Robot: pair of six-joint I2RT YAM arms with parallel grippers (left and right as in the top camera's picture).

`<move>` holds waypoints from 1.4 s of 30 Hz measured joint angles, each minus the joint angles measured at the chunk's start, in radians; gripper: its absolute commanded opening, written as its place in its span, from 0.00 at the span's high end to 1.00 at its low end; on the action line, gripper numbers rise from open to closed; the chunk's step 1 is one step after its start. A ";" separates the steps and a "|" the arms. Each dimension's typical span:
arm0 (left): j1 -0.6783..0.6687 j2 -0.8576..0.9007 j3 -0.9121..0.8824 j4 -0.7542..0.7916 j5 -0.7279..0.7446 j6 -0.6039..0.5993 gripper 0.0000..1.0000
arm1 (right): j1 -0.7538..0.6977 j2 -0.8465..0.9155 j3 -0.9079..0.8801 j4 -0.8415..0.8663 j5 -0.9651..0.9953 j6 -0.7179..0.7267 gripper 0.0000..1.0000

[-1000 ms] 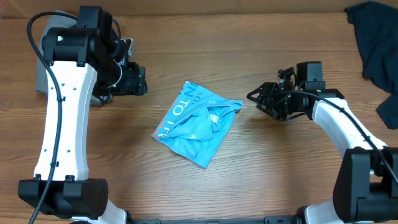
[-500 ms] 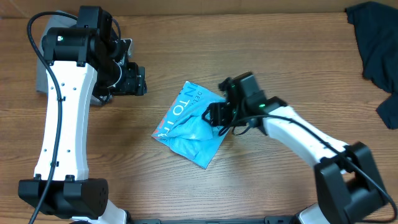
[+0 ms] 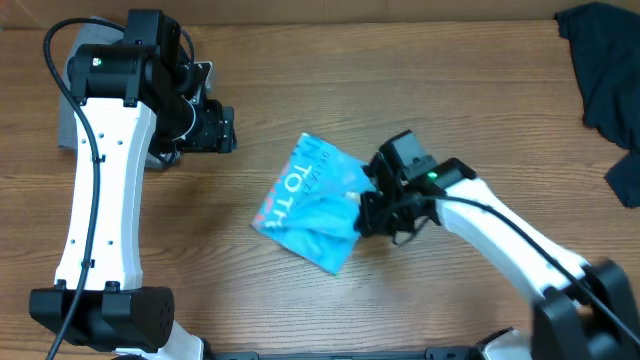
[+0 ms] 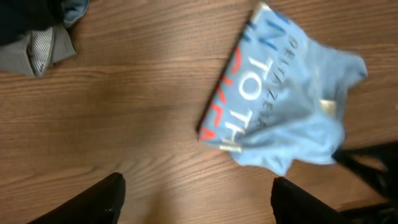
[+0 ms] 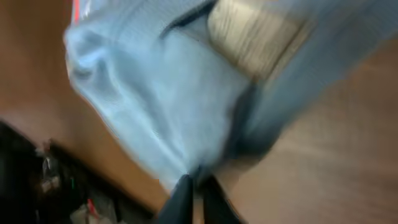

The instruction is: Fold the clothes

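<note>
Right hand (image 3: 364, 212), pinched narrow, grips the edge of the light blue T-shirt (image 3: 300, 195) (crumpled, lettering up) lying beside it

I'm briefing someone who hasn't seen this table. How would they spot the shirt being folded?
Start at the middle of the wooden table. A crumpled light blue T-shirt lies there, with the right gripper at its right edge. Unlike the dark garments at the table's far right corner, it is pale and carries white lettering.
</note>
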 measured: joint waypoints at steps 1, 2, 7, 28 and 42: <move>0.000 0.000 0.000 0.006 0.000 0.000 0.21 | 0.000 -0.028 0.000 -0.064 0.004 -0.003 0.67; 0.000 0.000 0.000 0.009 0.000 0.000 0.21 | 0.000 -0.045 0.001 -0.101 0.006 -0.005 0.67; 0.000 0.000 0.000 0.031 0.000 0.000 0.20 | 0.001 -0.055 0.005 -0.309 0.100 -0.008 0.73; 0.000 0.000 0.000 0.047 -0.001 0.000 0.18 | 0.001 0.160 0.005 0.117 0.146 -0.093 0.79; 0.000 0.000 0.000 0.072 -0.001 0.000 0.16 | 0.001 -0.007 0.005 -0.276 0.068 -0.170 0.49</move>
